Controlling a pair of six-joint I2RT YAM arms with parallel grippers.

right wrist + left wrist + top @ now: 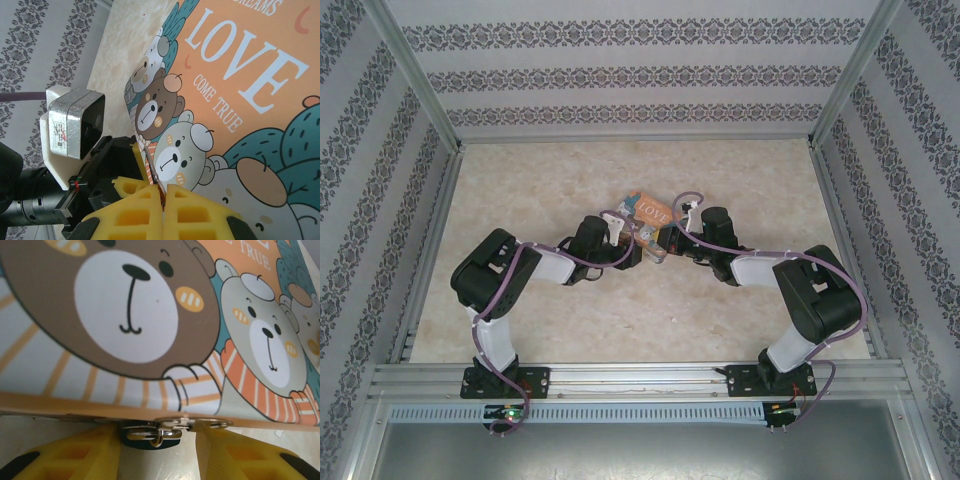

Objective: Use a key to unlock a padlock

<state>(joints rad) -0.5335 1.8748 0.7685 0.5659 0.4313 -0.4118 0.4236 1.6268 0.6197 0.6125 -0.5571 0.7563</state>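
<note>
The padlock (150,436), a small dark-bodied lock with a silver shackle, hangs from a metal hasp (195,423) under the edge of the cartoon "LOVE" box (150,340). My left gripper (159,452) straddles the padlock. Its left finger (75,455) touches the lock body, and its right finger (240,450) stands a little off it, against the hasp. My right gripper (164,197) is shut on a thin silver key (156,165). The key's blade points along the box's edge towards the left gripper's yellow finger (137,160). From above, both grippers (638,250) (672,238) meet at the box (650,212).
The box lies mid-table on the beige marbled surface (570,180). Patterned walls and aluminium rails (620,375) enclose the workspace. The left arm's wrist camera (75,125) sits close beside the right gripper. Both arms are bent inward toward each other.
</note>
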